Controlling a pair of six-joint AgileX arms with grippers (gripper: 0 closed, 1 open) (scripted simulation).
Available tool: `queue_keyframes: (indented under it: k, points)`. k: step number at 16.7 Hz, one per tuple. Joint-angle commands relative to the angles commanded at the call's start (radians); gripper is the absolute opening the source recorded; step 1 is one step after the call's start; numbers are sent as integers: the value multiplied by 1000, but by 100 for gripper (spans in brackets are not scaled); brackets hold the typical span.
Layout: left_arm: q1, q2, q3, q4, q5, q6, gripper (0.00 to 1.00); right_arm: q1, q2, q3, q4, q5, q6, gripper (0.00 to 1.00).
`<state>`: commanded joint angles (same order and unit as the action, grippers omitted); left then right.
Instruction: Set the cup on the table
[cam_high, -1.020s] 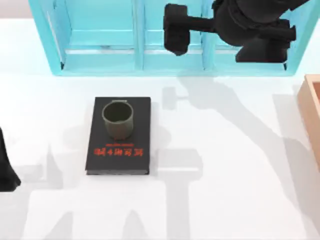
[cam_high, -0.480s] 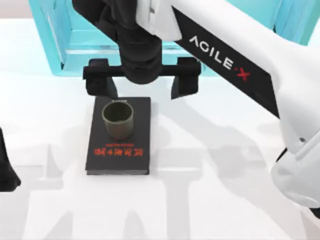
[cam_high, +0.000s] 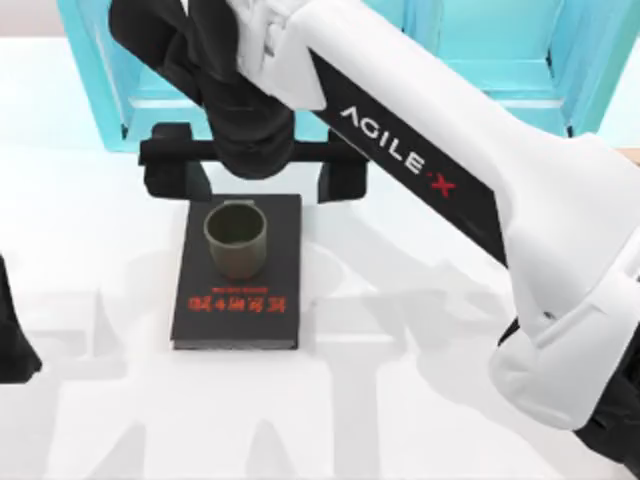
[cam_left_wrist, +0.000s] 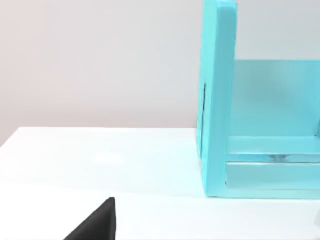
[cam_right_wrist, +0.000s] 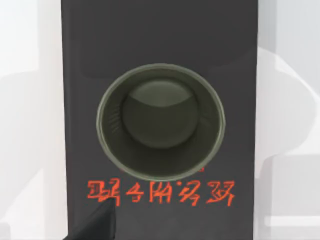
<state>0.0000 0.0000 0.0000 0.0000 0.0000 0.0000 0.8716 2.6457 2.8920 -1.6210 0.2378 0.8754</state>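
cup (cam_high: 236, 238): small, olive green, round, dark inside
where: standing on the black book (cam_high: 240, 310), on the white table (cam_high: 440, 400)
right hand (cam_high: 252, 178): fingers wide apart, above the book's far edge
change: it moved a bit left

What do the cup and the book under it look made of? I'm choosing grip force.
The cup: olive, matte, with faint ridges inside the wall, so probably glazed ceramic or hard plastic; rendering leaves it open. The book: flat black matte cover with red lettering, likely card or cloth board. Right tool open above.

Right gripper (cam_high: 250, 180), jaws spread, now leftward, nearer the cup (cam_high: 236, 238).
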Motion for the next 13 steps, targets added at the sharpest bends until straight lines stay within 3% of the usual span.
queue_keyframes:
  k: [6, 13]
  points:
    - [0, 0, 0, 0, 0, 0, 100, -8, -4, -42, 40, -2, -7, 100]
    - [0, 0, 0, 0, 0, 0, 100, -34, -37, -374, 337, -7, -33, 100]
